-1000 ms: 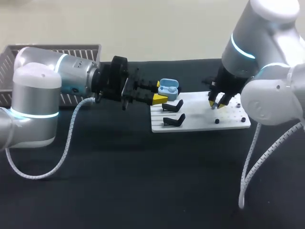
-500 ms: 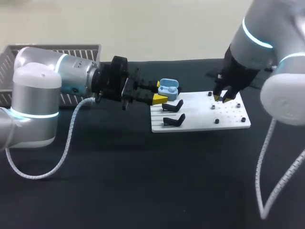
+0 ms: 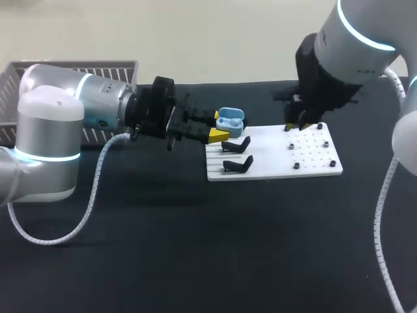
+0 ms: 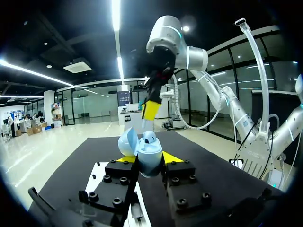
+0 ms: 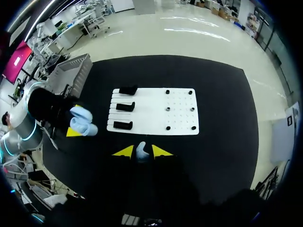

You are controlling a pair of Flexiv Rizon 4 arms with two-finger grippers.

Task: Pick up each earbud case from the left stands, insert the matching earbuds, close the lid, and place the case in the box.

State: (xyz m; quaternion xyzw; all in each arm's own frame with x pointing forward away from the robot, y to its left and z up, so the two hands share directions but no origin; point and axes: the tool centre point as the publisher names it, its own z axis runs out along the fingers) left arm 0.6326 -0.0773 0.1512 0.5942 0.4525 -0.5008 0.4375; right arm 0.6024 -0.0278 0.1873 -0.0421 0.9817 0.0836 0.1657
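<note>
A light blue earbud case (image 3: 230, 121) with its lid open is held off the table, and my left gripper (image 3: 218, 125) is shut on it from both sides. In the left wrist view the case (image 4: 152, 150) sits between the fingers of the left gripper (image 4: 149, 159), with one earbud seated inside. My right gripper (image 3: 301, 125) hangs above the far right part of the white board (image 3: 273, 171). Seen from the right wrist, the right gripper (image 5: 142, 152) is shut on a small pale earbud (image 5: 141, 148), high over the board (image 5: 156, 127).
Black stands (image 3: 236, 145) (image 3: 238, 164) occupy the board's left side, and several small black pegs (image 3: 296, 165) dot its right side. A grey slatted basket (image 3: 13, 78) sits at the back left. My left arm (image 3: 71, 104) stretches across in front of the basket.
My right arm has lifted off the board's pegs and drawn back and up with the earbud. The left arm and the case have stayed still.
</note>
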